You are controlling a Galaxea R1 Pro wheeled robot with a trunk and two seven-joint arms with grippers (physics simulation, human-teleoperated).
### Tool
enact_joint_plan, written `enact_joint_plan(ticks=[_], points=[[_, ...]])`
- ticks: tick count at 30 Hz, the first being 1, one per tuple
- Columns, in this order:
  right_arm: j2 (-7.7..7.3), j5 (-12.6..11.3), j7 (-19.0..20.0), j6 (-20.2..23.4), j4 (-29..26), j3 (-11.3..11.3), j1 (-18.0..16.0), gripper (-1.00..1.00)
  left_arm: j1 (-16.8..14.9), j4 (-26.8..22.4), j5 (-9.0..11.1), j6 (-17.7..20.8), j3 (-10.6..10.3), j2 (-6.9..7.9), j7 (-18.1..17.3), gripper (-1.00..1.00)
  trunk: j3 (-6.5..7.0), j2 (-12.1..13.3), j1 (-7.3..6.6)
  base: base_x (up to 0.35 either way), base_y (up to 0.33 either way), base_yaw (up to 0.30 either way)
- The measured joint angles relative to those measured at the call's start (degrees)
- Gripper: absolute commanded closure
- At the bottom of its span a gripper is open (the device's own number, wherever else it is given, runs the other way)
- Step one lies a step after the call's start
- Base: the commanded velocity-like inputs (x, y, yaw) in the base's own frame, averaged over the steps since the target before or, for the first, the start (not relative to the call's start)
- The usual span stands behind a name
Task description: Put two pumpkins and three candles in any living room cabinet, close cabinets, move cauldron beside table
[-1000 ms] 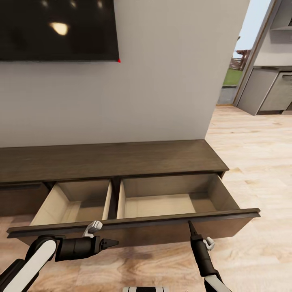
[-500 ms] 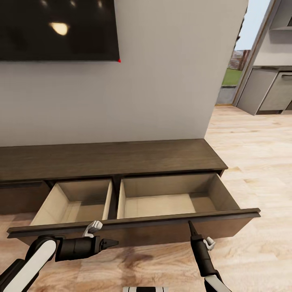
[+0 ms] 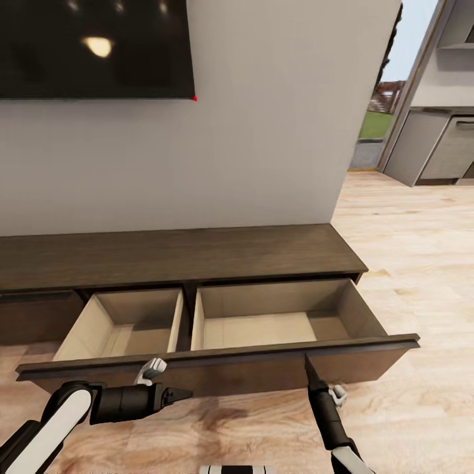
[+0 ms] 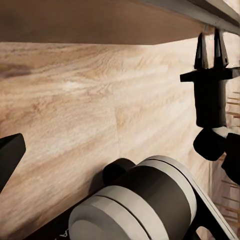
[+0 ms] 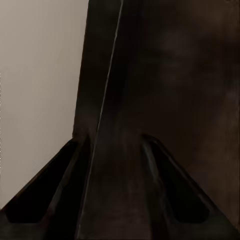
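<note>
The long dark brown cabinet (image 3: 197,253) stands against the wall with a wide drawer pulled out. Its two pale compartments (image 3: 263,329) hold nothing. My right gripper (image 3: 307,361) points up against the drawer front (image 3: 250,374), its tips at the front's upper edge. In the left wrist view the right gripper (image 4: 210,47) shows two fingers nearly together with nothing between them. My left gripper (image 3: 187,394) hangs low in front of the drawer front, pointing right, its fingers nearly together and empty. Pumpkins, candles, cauldron and table are out of view.
A dark TV screen (image 3: 92,46) hangs on the white wall above the cabinet. Light wood floor (image 3: 421,276) runs to the right, past the wall's end, toward grey kitchen units (image 3: 441,145) and an outdoor opening.
The view has barely changed, cabinet and drawer sitting a little higher. The right gripper's tip has stayed at the drawer front. The left arm holds its pose.
</note>
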Motion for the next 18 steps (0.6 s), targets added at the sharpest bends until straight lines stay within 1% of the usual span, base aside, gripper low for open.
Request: enact_joint_plan(ticks=[11,18], points=[[0.00,0.0,0.0,0.0,0.0,0.0,0.1,-1.00,0.0,0.0,0.0,0.0,0.0,-0.01,0.0,-1.00,0.01,0.0,-0.01,-0.007,0.000,0.000],[0.00,0.0,-0.3,0.0,0.0,0.0,0.1,-1.00,0.0,0.0,0.0,0.0,0.0,-0.01,0.0,-1.00,0.00,0.0,0.02,-0.167,0.000,0.000]])
